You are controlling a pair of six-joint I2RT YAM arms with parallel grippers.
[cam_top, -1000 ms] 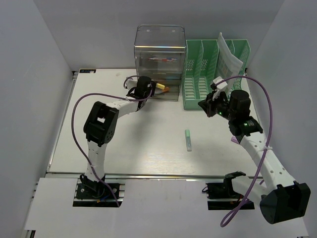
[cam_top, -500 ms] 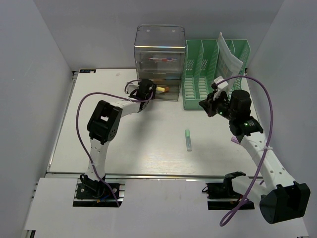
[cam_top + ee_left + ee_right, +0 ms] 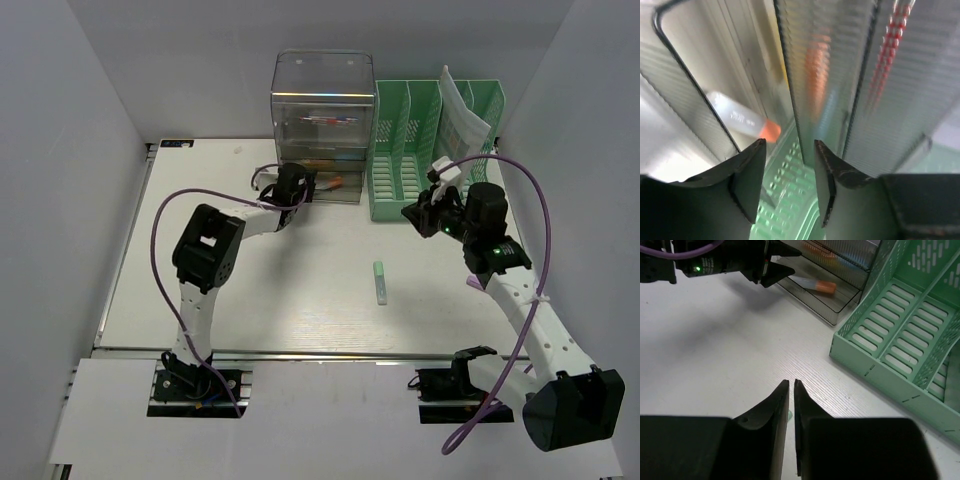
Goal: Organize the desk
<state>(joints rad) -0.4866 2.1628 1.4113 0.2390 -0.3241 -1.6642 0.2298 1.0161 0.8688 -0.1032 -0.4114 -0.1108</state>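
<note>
The off-white desk (image 3: pixel 250 290) holds a clear drawer unit (image 3: pixel 322 110) at the back, its lowest drawer (image 3: pixel 832 302) pulled out. A marker with an orange cap (image 3: pixel 334 183) lies in that drawer; it also shows in the left wrist view (image 3: pixel 742 119) and the right wrist view (image 3: pixel 816 285). My left gripper (image 3: pixel 297 187) is open at the drawer's left front corner, its jaws standing either side of a clear ribbed wall (image 3: pixel 807 100). My right gripper (image 3: pixel 414 214) is shut and empty, hovering above the desk (image 3: pixel 715 350) in front of the green file rack (image 3: pixel 420 150).
A pale green pen (image 3: pixel 380 282) lies on the desk's middle right. Papers (image 3: pixel 462 115) stand in the rack's right slot. Grey walls close in the left, back and right sides. A metal rail (image 3: pixel 300 352) runs along the front edge.
My left gripper has shifted slightly toward the drawer's front corner, and the marker's pale body now shows between it and the orange cap. The right arm has barely moved.
</note>
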